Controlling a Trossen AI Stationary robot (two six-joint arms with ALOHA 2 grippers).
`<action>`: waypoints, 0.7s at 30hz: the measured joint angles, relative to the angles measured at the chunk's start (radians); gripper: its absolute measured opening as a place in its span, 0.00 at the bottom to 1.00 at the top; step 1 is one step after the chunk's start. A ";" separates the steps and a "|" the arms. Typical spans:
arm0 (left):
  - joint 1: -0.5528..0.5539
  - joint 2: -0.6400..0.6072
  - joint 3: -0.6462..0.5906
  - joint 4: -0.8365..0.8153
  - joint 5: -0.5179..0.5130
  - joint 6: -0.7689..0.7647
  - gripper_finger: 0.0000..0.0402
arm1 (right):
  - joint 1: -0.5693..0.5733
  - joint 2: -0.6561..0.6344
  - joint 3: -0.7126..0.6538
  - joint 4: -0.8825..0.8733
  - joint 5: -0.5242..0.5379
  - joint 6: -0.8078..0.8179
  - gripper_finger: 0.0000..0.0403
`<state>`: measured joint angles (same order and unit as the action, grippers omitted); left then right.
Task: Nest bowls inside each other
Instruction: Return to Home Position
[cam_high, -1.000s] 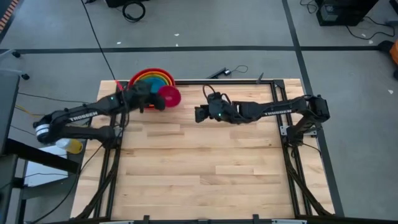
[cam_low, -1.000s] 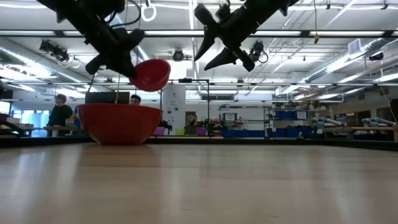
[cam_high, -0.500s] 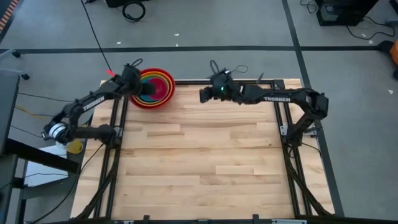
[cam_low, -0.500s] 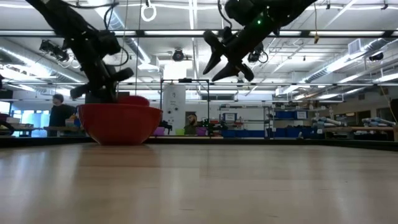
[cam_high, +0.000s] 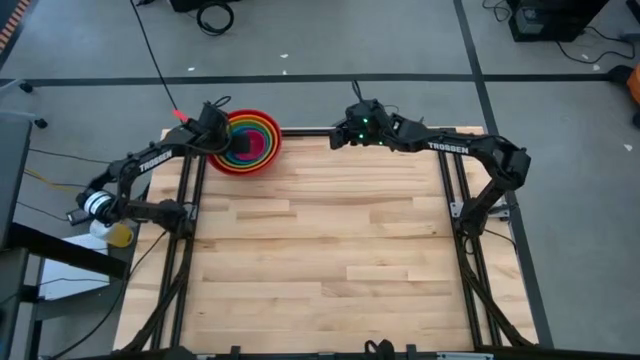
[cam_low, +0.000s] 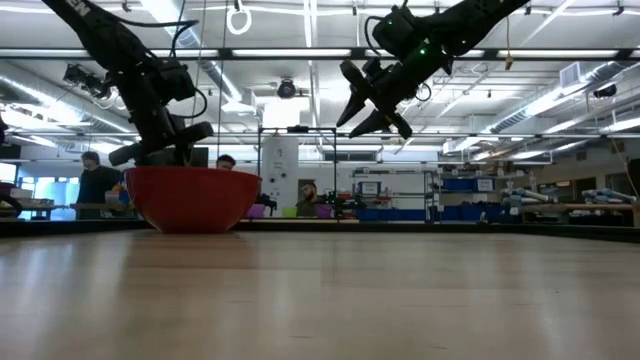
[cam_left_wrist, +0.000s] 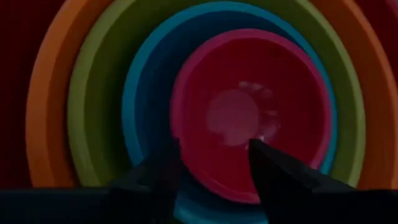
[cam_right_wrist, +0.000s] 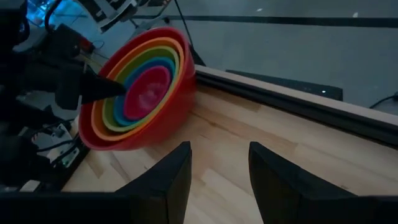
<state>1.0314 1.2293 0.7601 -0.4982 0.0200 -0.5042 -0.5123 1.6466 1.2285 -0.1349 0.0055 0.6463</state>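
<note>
Several bowls sit nested at the table's far left. The red bowl (cam_high: 246, 169) (cam_low: 190, 198) is outermost, then orange (cam_left_wrist: 46, 99), green (cam_left_wrist: 93, 87) and blue (cam_left_wrist: 140, 93). The pink bowl (cam_left_wrist: 242, 112) (cam_right_wrist: 146, 90) rests in the middle. My left gripper (cam_left_wrist: 214, 165) (cam_high: 226, 141) slants down into the stack from its left side. It is open, its fingers apart over the pink bowl's rim; I cannot tell whether they touch it. My right gripper (cam_high: 336, 138) (cam_low: 366, 105) (cam_right_wrist: 217, 155) hangs open and empty, high over the table's far edge.
The wooden tabletop (cam_high: 330, 250) stretches bare toward the near edge. A dark rail (cam_right_wrist: 292, 102) runs along the far edge below my right gripper. People (cam_low: 96, 180) stand in the room beyond the table.
My left gripper has carried the pink bowl toward the table's far left and down into the stack, then opened and let go. The pink bowl now sits inside the blue one. My right gripper has swung toward the far edge, staying high and open.
</note>
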 joint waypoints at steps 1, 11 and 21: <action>0.000 -0.007 0.000 -0.006 0.000 0.000 0.50 | -0.001 0.000 0.000 0.000 -0.008 -0.002 0.40; -0.029 -0.217 0.000 0.064 0.079 0.069 0.55 | 0.070 0.000 0.000 0.032 -0.250 -0.086 0.40; -0.395 -0.542 0.000 0.284 0.099 0.119 0.44 | 0.298 0.000 0.000 0.055 -0.375 -0.098 0.29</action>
<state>0.6366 0.6868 0.7601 -0.2143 0.1195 -0.3852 -0.2141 1.6463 1.2285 -0.0803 -0.3695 0.5483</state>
